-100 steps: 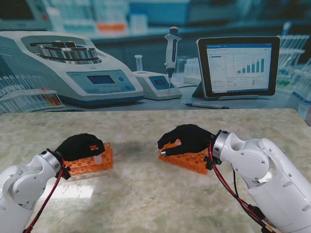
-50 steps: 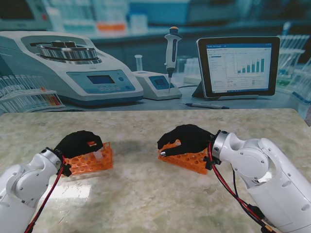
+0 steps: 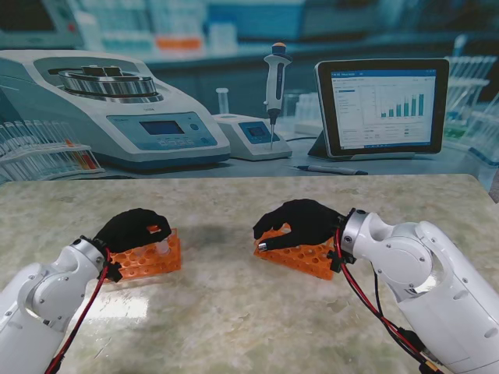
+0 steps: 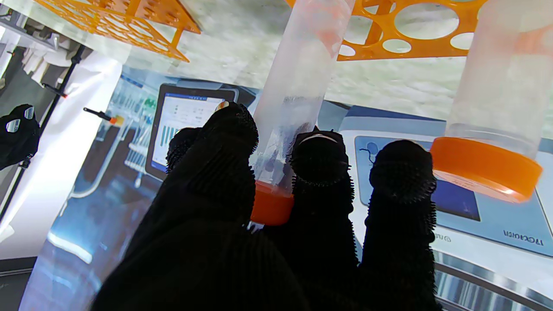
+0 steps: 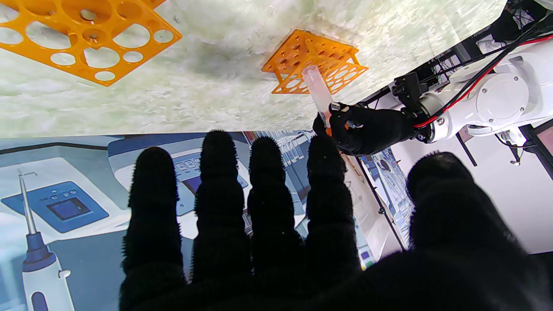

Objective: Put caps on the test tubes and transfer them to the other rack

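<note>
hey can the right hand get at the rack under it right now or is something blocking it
Probably yes. The right hand hovers open directly over the right rack, fingers spread and holding nothing, and nothing shows between them. The left hand is busy with a capped tube at the left rack.

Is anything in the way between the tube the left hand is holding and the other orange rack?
Nothing visible is. The left hand holds the capped tube, and only bare table lies between it and the other rack. The right hand hovers over that rack.
</note>
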